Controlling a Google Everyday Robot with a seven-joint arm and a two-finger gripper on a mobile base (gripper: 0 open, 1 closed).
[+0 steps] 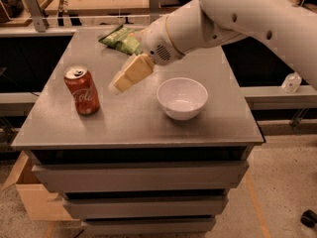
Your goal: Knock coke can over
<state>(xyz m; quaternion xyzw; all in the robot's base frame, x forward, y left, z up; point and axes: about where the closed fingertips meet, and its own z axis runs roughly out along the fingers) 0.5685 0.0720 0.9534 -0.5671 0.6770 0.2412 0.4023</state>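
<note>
One sideways push: gripper point(118, 85), just right of the upright coke can point(82, 90), closure indeterminate; strike near the rim.

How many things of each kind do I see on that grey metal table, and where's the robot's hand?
Red aluminium coke can: 1
White round bowl: 1
Green crinkly snack bag: 1
Total: 3
The tan gripper hovers above the table between can and bowl.
</note>
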